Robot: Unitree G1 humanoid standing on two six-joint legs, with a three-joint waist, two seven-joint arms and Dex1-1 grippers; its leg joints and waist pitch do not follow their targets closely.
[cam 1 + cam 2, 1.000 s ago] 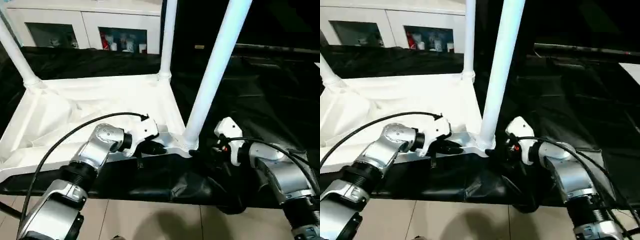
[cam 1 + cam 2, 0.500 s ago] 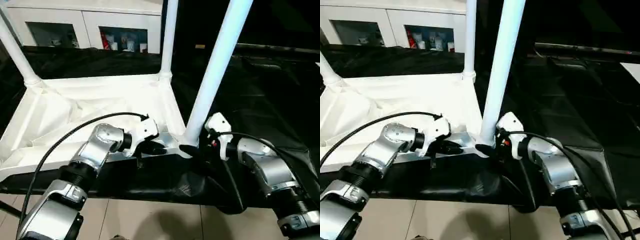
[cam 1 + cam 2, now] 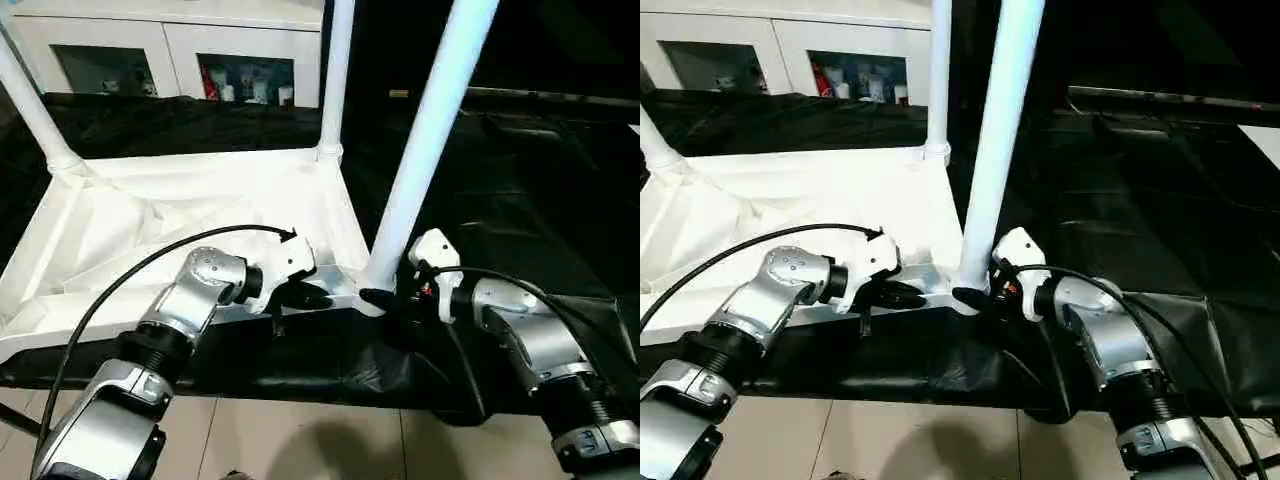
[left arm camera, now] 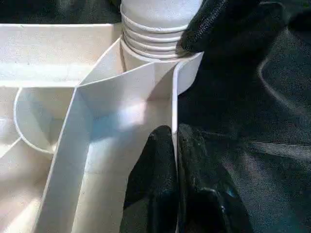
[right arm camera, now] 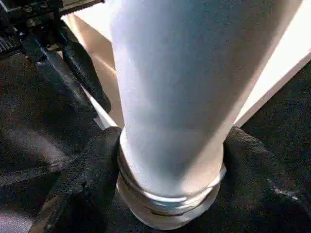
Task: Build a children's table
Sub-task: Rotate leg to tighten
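- Your right gripper (image 5: 167, 194) has moved in and now clamps the near leg (image 3: 425, 150) at its socket.
- Left gripper (image 4: 175, 160) pinches the upturned top's (image 3: 150, 220) near rim; seating follows.

Head pair downward; wrists close on leg (image 5: 165, 97) socket.

black-covered surface (image 3: 520, 200) carries the upturned white table top (image 3: 160, 225).
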